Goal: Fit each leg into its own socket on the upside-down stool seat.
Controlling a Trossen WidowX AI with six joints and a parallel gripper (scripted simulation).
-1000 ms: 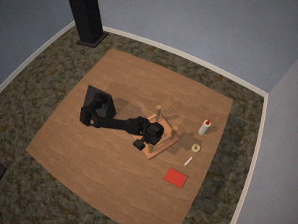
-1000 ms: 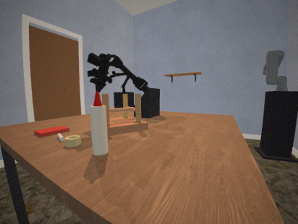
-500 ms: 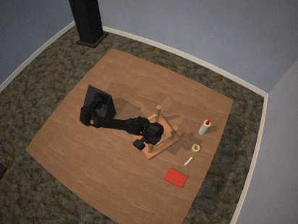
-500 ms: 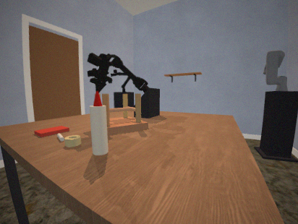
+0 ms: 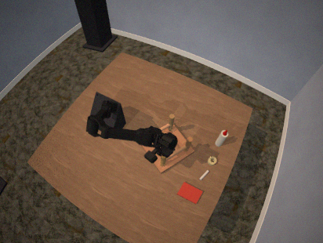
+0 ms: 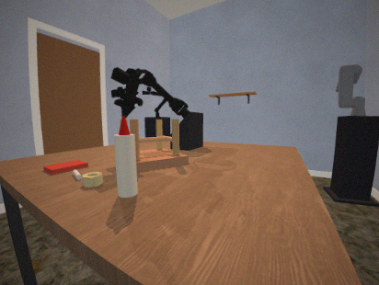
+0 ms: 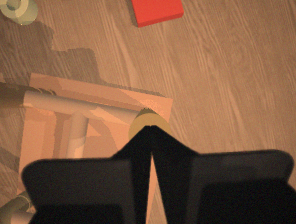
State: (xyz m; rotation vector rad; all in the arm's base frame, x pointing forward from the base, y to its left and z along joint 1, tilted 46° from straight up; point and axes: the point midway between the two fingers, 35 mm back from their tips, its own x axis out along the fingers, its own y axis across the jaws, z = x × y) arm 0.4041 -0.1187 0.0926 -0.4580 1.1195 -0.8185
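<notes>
Your black parallel-jaw end effector (image 7: pixel 150 129) hangs above the upside-down light wooden stool (image 5: pixel 177 138), its fingers pressed together with nothing between them. In the wrist view their tips sit right over the round top end of one pale wooden leg (image 7: pixel 148 120), which stands at the seat corner nearest the end effector. You cannot tell from these views whether the tips touch that end or hover just above it. The square seat lies flat on the brown wooden worktop (image 5: pixel 117 78), and the other upright legs (image 6: pixel 176 136) stand in it farther from the end effector, with a crossbar between two of them in the exterior view. Beyond the stool from the end effector, apart from it on the worktop, you have a flat red rectangular block (image 5: pixel 190 192), a small white stick (image 5: pixel 204 175), a cream roll of tape (image 5: pixel 212 160) and a white bottle with a red cap (image 5: pixel 221 138). The black arm (image 5: pixel 129 134) reaches from its base (image 5: pixel 103 117) across to the stool.
</notes>
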